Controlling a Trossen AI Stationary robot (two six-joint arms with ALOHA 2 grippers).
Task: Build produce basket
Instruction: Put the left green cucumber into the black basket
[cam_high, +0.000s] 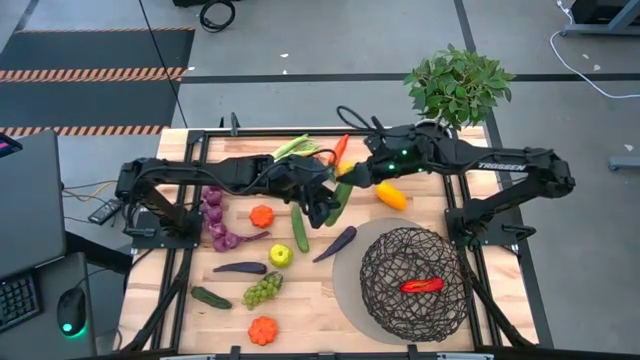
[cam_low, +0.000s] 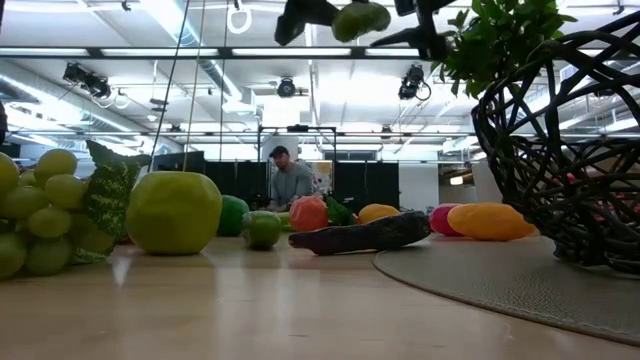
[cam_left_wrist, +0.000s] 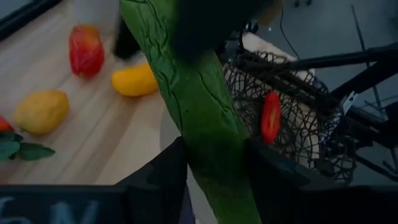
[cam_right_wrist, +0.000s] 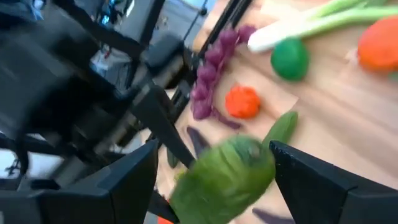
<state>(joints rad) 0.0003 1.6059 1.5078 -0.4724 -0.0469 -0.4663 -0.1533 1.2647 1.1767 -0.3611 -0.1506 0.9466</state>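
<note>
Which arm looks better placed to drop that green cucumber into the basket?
Probably the right: the right hand is at the cucumber that the left hand grips, and the basket sits on its side.

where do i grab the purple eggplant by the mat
Its slim middle, from straight above, fingers square to its length: the purple eggplant lies flat and diagonal on the wood. The left gripper holds a cucumber; the right gripper is open around its end.

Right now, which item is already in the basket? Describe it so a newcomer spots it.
Find the dark wire basket at the lower right of the high view. Inside it lies a red pepper. It is the only piece in the basket, and the rest lies outside on the wood.
</note>
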